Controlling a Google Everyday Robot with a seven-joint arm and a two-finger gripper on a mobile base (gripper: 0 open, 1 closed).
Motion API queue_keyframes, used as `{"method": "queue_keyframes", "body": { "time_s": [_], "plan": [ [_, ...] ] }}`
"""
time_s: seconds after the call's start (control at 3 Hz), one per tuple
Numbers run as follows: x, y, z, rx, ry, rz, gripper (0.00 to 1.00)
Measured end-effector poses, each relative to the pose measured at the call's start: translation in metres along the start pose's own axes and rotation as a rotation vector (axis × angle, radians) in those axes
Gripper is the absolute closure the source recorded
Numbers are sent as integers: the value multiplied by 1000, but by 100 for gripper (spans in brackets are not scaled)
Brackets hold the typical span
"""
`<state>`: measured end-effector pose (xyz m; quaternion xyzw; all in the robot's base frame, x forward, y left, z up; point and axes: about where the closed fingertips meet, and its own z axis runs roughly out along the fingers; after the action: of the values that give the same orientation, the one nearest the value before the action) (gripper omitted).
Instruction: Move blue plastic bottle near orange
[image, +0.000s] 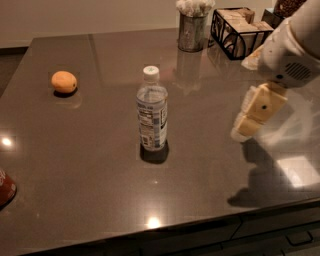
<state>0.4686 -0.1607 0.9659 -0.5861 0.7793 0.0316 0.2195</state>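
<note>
1. The small clear plastic bottle (152, 112) with a white cap, standing mid-table (90, 200), carries a white-and-blue label (150, 122) with dark print; none of it can be read.
2. The cream gripper (242, 129), hanging near the table's right edge, bears no legible mark.

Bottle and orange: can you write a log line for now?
blue plastic bottle: upright, untouched | orange: left of it, apart | gripper: off to bottle's right, not touching | grasp: not yet
</note>
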Motion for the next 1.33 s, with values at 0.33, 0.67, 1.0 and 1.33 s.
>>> {"method": "queue_keyframes", "body": {
  "time_s": [0.33, 0.67, 1.0, 1.33],
  "plan": [
    [-38, 1, 25, -18, -125, -3, 0],
    [-78, 9, 48, -44, -240, -22, 0],
    [-116, 22, 65, -80, -333, -45, 0],
    [-145, 34, 76, -119, -397, -67, 0]
  ]
}}
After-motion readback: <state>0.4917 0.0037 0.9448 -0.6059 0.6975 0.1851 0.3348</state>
